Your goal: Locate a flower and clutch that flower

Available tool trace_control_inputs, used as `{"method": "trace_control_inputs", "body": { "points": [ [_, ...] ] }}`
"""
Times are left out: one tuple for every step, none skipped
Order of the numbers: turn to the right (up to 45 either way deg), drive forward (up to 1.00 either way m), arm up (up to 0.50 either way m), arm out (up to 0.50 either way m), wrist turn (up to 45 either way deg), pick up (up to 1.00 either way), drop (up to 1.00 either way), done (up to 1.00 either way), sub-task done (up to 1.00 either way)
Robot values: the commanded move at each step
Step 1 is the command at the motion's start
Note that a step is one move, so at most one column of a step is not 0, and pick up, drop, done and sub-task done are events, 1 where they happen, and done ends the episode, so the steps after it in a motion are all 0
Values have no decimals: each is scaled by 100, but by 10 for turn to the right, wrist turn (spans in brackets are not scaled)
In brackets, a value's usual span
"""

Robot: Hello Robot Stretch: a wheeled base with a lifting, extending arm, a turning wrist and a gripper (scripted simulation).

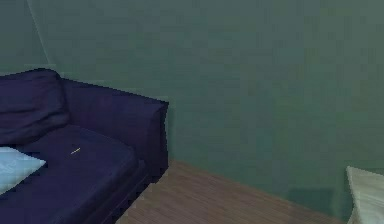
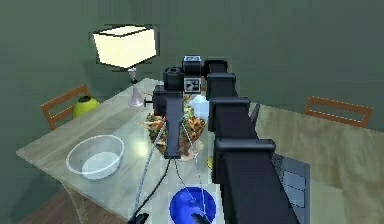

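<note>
An orange-brown cluster point(image 2: 157, 127), probably the flower, stands on the desk point(image 2: 50, 150) near the lamp point(image 2: 125, 47). The claw point(image 2: 170, 138) overlaps it, so I cannot tell whether it holds anything. A white bowl point(image 2: 95, 157) lies farther from the lamp. A misjudged reach might topple the cluster or knock the lamp, since they crowd together.

The arm point(image 2: 240, 150) hides part of the brownish clutter point(image 2: 152, 126) on the table point(image 2: 50, 150).

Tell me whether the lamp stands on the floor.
No, the lit lamp stands on the table, near its far edge.
</note>
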Motion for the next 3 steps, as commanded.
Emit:
{"method": "trace_control_inputs", "body": {
  "points": [
    [0, 0, 0, 0, 450, 0, 0, 0, 0],
    [0, 0, 0, 0, 450, 0, 0, 0, 0],
    [0, 0, 0, 0, 450, 0, 0, 0, 0]
  ]
}}
